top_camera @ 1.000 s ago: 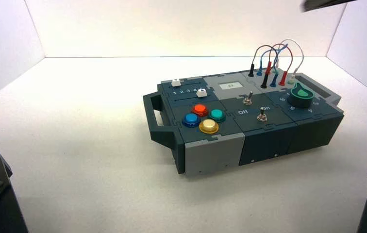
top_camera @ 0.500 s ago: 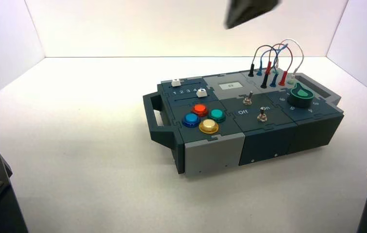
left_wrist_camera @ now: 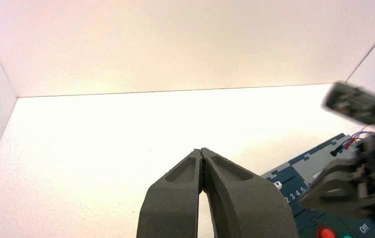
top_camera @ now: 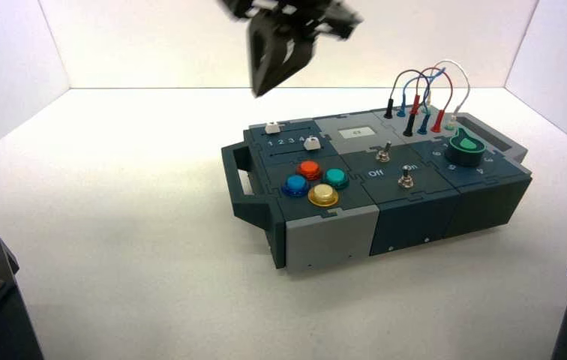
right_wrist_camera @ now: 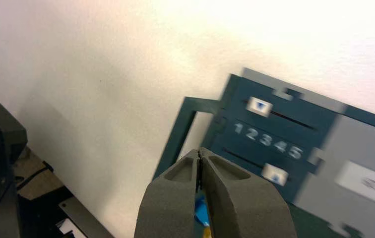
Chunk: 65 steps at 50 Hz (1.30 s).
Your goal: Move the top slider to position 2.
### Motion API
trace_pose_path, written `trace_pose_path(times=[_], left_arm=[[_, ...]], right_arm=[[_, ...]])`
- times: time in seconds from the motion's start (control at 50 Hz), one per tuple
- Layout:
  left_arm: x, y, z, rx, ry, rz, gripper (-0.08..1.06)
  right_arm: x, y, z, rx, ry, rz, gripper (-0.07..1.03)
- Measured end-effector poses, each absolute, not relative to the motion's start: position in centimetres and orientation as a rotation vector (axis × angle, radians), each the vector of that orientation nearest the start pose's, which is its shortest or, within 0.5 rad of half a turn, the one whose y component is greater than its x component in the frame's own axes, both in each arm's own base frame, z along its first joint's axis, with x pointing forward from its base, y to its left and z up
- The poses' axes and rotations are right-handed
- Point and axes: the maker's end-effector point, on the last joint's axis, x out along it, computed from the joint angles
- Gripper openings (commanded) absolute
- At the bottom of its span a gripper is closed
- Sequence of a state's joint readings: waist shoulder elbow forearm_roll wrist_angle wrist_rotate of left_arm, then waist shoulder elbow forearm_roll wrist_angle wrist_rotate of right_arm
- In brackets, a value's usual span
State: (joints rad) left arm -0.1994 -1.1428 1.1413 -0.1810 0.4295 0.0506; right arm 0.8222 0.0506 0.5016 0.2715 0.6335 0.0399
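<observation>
The top slider (top_camera: 271, 127) is a small white knob at the far left end of the box (top_camera: 325, 236); it also shows in the right wrist view (right_wrist_camera: 259, 106), above a printed digit row. The digit 2 (right_wrist_camera: 251, 133) is second in that row, also seen in the high view (top_camera: 280, 141). My right gripper (top_camera: 258, 91) hangs shut and empty in the air behind and above the box's left end, apart from the slider; its tips (right_wrist_camera: 199, 151) touch. My left gripper (left_wrist_camera: 202, 151) is shut and empty, parked away from the box.
A second white slider knob (top_camera: 311, 143) sits below the digit row. Four round coloured buttons (top_camera: 310, 169), two silver toggles (top_camera: 385, 152), a green knob (top_camera: 463, 148) and plugged wires (top_camera: 423, 90) fill the box top. A dark handle (top_camera: 239, 180) juts left.
My right gripper has swept leftwards across the top of the high view and come down, from the upper right to above the box's left end. The box and sliders have not moved.
</observation>
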Motion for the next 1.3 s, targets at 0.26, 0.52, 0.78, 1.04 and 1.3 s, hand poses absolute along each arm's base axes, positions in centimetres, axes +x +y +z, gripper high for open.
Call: trace_pose_path(times=[0.26, 0.52, 0.78, 1.04, 1.3], left_arm=[[20.5, -5.5, 23.2, -0.085, 0.446, -0.247, -0.03], [20.5, -5.6, 23.2, -0.084, 0.448, -0.248, -0.03], [20.5, -5.6, 23.1, -0.084, 0.451, -0.248, -0.03], [20.5, -5.6, 23.2, -0.084, 0.448, -0.249, -0.03], [20.4, -5.6, 23.3, -0.084, 0.445, -0.249, -0.03]], right_arm=[[26.4, 32.6, 9.0, -0.18, 1.266, 0.693, -0.02], [27.2, 33.3, 7.6, -0.18, 1.282, 0.676, -0.02], [28.5, 32.8, 6.7, -0.165, 1.291, 0.639, -0.02], [30.0, 31.3, 6.6, -0.143, 1.291, 0.596, -0.02], [30.0, 31.2, 6.0, -0.147, 1.305, 0.589, -0.02]])
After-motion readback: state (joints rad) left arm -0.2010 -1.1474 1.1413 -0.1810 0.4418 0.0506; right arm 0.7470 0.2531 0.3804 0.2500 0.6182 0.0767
